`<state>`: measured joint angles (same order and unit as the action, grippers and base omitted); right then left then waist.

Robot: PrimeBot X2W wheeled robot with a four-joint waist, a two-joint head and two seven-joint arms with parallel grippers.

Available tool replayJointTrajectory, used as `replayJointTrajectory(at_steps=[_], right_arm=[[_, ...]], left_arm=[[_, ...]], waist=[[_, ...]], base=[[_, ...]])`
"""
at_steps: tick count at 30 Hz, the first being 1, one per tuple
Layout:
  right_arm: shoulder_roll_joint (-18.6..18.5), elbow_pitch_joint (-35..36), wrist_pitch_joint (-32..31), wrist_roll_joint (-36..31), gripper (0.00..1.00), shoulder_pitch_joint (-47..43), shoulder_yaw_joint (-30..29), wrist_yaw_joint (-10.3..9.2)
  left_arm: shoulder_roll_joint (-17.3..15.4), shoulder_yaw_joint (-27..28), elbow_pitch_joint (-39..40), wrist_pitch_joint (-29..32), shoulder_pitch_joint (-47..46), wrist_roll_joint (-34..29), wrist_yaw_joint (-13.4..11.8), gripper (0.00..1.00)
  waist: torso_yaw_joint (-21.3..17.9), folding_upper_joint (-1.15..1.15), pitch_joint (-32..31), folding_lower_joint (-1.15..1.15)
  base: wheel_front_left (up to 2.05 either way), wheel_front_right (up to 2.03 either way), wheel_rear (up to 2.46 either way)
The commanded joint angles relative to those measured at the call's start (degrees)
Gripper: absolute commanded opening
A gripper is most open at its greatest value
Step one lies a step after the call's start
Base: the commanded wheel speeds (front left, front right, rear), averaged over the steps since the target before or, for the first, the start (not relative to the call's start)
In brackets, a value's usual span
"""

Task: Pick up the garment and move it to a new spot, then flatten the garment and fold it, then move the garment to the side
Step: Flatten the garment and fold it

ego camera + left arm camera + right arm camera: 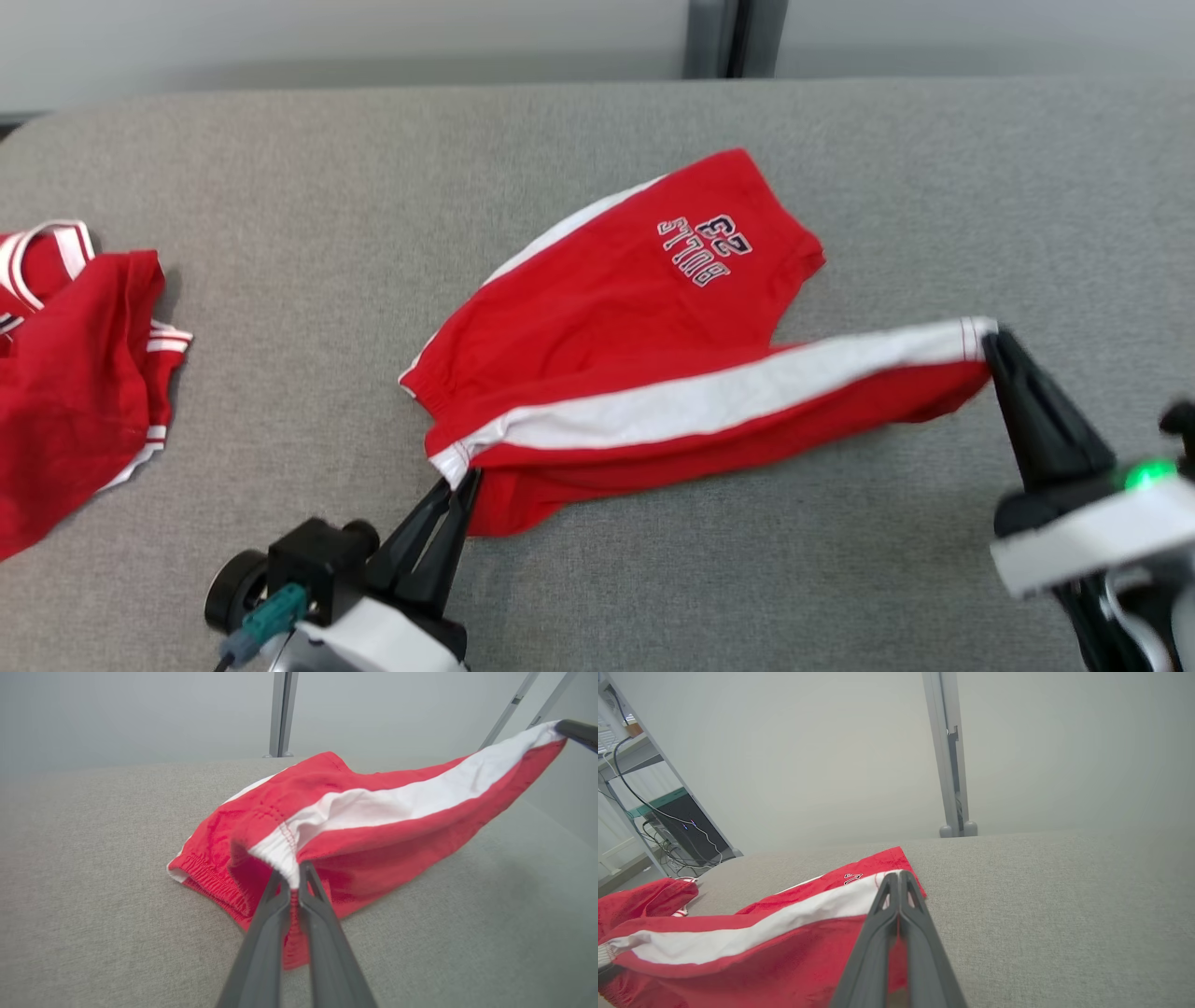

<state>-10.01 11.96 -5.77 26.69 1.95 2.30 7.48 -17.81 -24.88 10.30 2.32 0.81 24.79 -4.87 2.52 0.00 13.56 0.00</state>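
The left hand (461, 483) has its two dark fingers pressed together, pinching the gathered waistband end of the white stripe (709, 397) on the red shorts (616, 308); a fold of red cloth hangs down between and below the fingertips. The right hand (991, 338) is likewise clamped tight, nipping the hem end of the same stripe. Between the two grips the striped side of the shorts is drawn out into a taut, raised band running across the near middle of the bench (280, 187), from left of centre toward its right edge. The rest of the shorts lies behind that band on the grey bench top, roughly at its centre, with the elastic waist toward the left and one leg pointing at the far edge. The lettering (707, 245) on that leg seems to read BULLS 23, upside down from the head view. A second red garment (75, 392) with white trim lies crumpled at the left edge, well apart from the shorts.
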Motion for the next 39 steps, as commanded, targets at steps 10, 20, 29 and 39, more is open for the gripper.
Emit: replayJointTrajectory(at_steps=[10,20,29,39], right_arm=[[-7.6,-14.8,3.4,2.7,0.0,24.8,7.2,0.04],[-10.1,-31.5,7.2,6.2,0.0,41.8,14.9,0.03],[-10.3,-44.8,10.3,10.8,0.0,50.6,23.7,0.03],[-10.3,-49.5,19.6,13.5,1.0,51.8,30.6,0.04]], left_arm=[[2.7,1.1,-4.0,-2.3,-11.5,1.5,2.7,0.0],[5.8,1.3,-11.3,-6.1,-18.6,3.6,5.5,0.0],[8.4,0.0,-19.0,-7.8,-23.3,5.0,8.0,0.0],[9.1,0.3,-23.5,-12.1,-23.7,4.2,7.2,1.0]], waist=[[5.4,0.0,9.9,0.0],[9.3,0.0,13.3,0.0],[10.1,0.0,15.0,0.0],[8.4,0.0,13.4,0.0]], base=[[0.0,0.0,0.0],[0.0,0.0,0.0],[0.0,0.0,0.0],[0.0,0.0,0.0]])
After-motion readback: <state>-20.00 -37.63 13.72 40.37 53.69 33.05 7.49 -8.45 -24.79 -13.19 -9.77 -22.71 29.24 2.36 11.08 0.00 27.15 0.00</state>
